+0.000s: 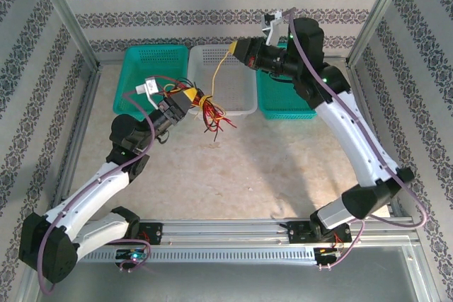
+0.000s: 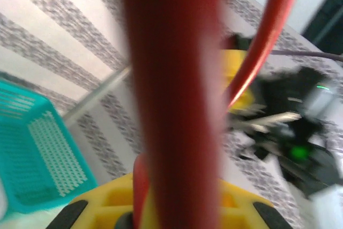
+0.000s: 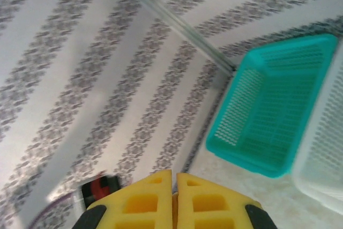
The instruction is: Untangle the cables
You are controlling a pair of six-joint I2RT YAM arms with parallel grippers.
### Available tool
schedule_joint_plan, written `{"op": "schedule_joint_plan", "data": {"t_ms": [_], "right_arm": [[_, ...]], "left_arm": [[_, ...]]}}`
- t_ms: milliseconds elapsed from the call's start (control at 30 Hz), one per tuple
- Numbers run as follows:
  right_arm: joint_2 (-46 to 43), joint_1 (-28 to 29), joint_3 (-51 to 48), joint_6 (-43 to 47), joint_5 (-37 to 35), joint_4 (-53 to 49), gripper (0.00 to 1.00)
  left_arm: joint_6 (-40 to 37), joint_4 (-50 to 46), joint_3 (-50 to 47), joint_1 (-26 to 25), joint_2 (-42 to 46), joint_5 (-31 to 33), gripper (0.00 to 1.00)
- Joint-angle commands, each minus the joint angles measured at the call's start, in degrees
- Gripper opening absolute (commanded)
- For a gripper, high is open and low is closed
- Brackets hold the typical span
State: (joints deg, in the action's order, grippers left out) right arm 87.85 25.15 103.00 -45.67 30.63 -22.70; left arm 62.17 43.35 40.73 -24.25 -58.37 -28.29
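Observation:
A tangle of red, yellow and black cables (image 1: 211,113) hangs just in front of the baskets, with my left gripper (image 1: 191,97) shut on it from the left. In the left wrist view a thick blurred red cable (image 2: 174,79) runs up between the yellow fingers (image 2: 102,205), hiding the gap of the left gripper (image 2: 174,199). One yellow cable (image 1: 220,68) stretches up from the bundle to my right gripper (image 1: 236,50), raised over the white basket. In the right wrist view the right gripper (image 3: 174,181) is shut, a yellow sliver showing between its fingers.
Three baskets stand in a row at the back: a teal one (image 1: 141,68) on the left, a white one (image 1: 241,100) in the middle, another teal one (image 1: 287,109) partly under the right arm. Patterned walls and metal posts enclose the table.

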Motion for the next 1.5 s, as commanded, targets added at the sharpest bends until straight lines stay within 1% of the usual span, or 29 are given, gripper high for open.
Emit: {"op": "schedule_joint_plan", "data": {"t_ms": [0,67,167,233,267,333,367,433,500,567,667,733,767,833,900,933,967,1000,1033,1067,1100,1133,1200,1267,1333,1400,1467], "right_arm": [[1.9,-1.63,-5.5,-0.31,1.54,4.8,0.0],[1.68,0.43,-11.86,-2.07,1.97,10.89,0.0],[-0.71,4.77,-23.11,-5.73,2.5,23.45,0.0],[-2.87,7.78,-31.03,-9.71,2.34,33.25,0.0],[-4.04,9.68,-34.97,-11.59,1.72,38.05,0.0],[-6.16,13.92,-40.49,-13.67,0.02,44.2,0.0],[-7.19,16.59,-42.06,-13.56,-0.86,45.51,0.0],[-9.16,21.75,-43.1,-11.57,-2.56,44.69,0.0],[-11.3,26.66,-42.66,-9.14,-3.18,43.42,0.0],[-14.05,29.69,-41.57,-6.86,-4.49,41.23,0.0],[-18.48,30.58,-37.24,-3.7,-6.99,35.69,0.0],[-20.69,30.21,-31.88,0.84,-10.88,28.63,0.0],[-21.05,29.56,-27.89,3.6,-12.99,23.39,0.0],[-19.91,26.52,-18.05,7.87,-17.06,12.05,0.0],[-16.68,20.65,-8.9,9.91,-18.17,2.43,0.0],[-15.12,17.79,-5.66,10.11,-17.63,-0.5,0.0],[-13.29,14.69,-2.34,10.32,-16.67,-3.3,0.0],[-11.7,11.95,0.03,10.74,-16.41,-5.24,0.0],[-10.64,9.84,1.11,10.99,-16.05,-5.83,0.0],[-9.46,7.53,1.72,10.95,-15.33,-5.9,0.0],[-8.39,5.43,1.86,10.5,-14.74,-5.75,0.0],[-7.53,3.57,1.5,9.85,-14.14,-5.34,0.0],[-4.98,-0.16,-0.82,7.28,-10.6,-2.7,0.0],[-2.87,-1.41,-4.38,5.25,-8.58,-0.01,0.0],[-1.99,-0.66,-9.83,3.89,-7.84,3.93,0.0],[-2.98,1.31,-17.9,1.61,-7.05,10.77,0.0],[-4.91,3.57,-25.98,-1.76,-5.94,18.05,0.0]], "left_arm": [[9.22,10.68,5.78,0.7,0.49,-8.37,0.0],[9.42,12.58,8.22,0.69,0.82,-4.81,0.0],[5.91,14.07,10.64,0.7,0.98,3.59,0.0],[-0.69,10.88,11.77,0.7,1.46,12.11,0.0],[-5.39,9.28,12.23,0.69,1.65,17.08,0.0],[-11.33,5.62,12.85,0.65,1.25,27.31,0.0],[-14.57,6.0,12.71,0.7,0.52,31.43,0.0],[-17.53,6.07,12.32,0.7,-1.51,38.02,0.0],[-22.31,6.22,12.25,0.69,-3.81,40.53,0.0],[-25.1,4.28,11.4,0.69,-5.31,42.59,0.0],[-26.4,4.08,5.37,0.74,-5.61,44.85,0.0],[-25.18,3.24,0.12,0.82,-4.52,43.12,0.0],[-24.39,2.68,-2.37,0.91,-3.67,40.11,0.0],[-21.42,-0.63,-5.75,0.95,-1.59,33.38,0.0],[-19.1,-2.99,-8.32,0.96,1.02,23.3,0.0],[-18.04,-3.01,-8.88,0.96,2.05,16.9,0.0],[-16.23,-2.61,-8.81,1.17,2.95,8.96,0.0],[-12.98,-1.49,-8.17,1.16,3.48,1.62,0.0],[-9.08,0.52,-7.4,1.18,3.6,-3.89,0.0],[-3.8,4.54,-6.28,1.22,3.4,-9.1,0.0],[1.51,8.7,-4.61,1.22,3.11,-13.02,0.0],[5.44,11.56,-2.55,1.22,2.79,-15.46,0.0],[11.71,15.72,3.56,1.22,2.02,-18.51,0.0],[14.04,18.04,9.0,1.22,0.91,-17.76,0.0],[14.33,20.71,13.61,1.21,-0.64,-15.48,0.0],[13.9,23.14,18.92,1.23,-3.57,-14.29,0.0],[10.83,23.22,23.3,1.43,-6.25,-12.61,0.0]]}}
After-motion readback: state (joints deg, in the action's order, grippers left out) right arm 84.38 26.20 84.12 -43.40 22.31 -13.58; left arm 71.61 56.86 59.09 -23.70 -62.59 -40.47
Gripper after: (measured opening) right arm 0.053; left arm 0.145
